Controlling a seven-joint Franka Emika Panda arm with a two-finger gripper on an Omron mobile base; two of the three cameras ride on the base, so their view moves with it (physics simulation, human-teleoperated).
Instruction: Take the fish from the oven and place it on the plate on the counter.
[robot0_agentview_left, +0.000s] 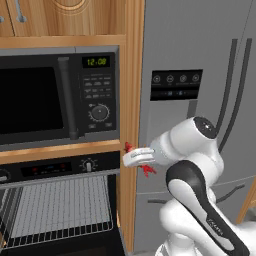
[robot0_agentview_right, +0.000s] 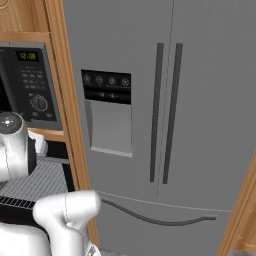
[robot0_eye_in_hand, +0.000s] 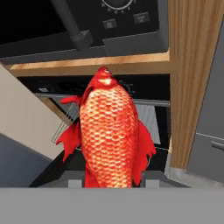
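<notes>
My gripper (robot0_agentview_left: 136, 157) is shut on the red-orange fish (robot0_agentview_left: 147, 170), holding it in the air just right of the oven's control panel (robot0_agentview_left: 60, 167), in front of the wooden cabinet post. In the hand view the scaly fish (robot0_eye_in_hand: 109, 135) stands up between the fingertips (robot0_eye_in_hand: 151, 178), head pointing toward the oven panel (robot0_eye_in_hand: 87, 85). The black oven is open, and its wire rack (robot0_agentview_left: 60, 205) lies bare below and left of the gripper. The rack (robot0_agentview_right: 47, 182) also shows behind the arm in the right base view. The plate and the counter are out of view.
A black microwave (robot0_agentview_left: 50, 95) with keypad and green clock sits above the oven. A wooden post (robot0_agentview_left: 131, 100) separates the oven from the grey double-door fridge (robot0_agentview_right: 165, 115) on the right. The lowered oven door (robot0_agentview_left: 75, 246) juts out below the rack.
</notes>
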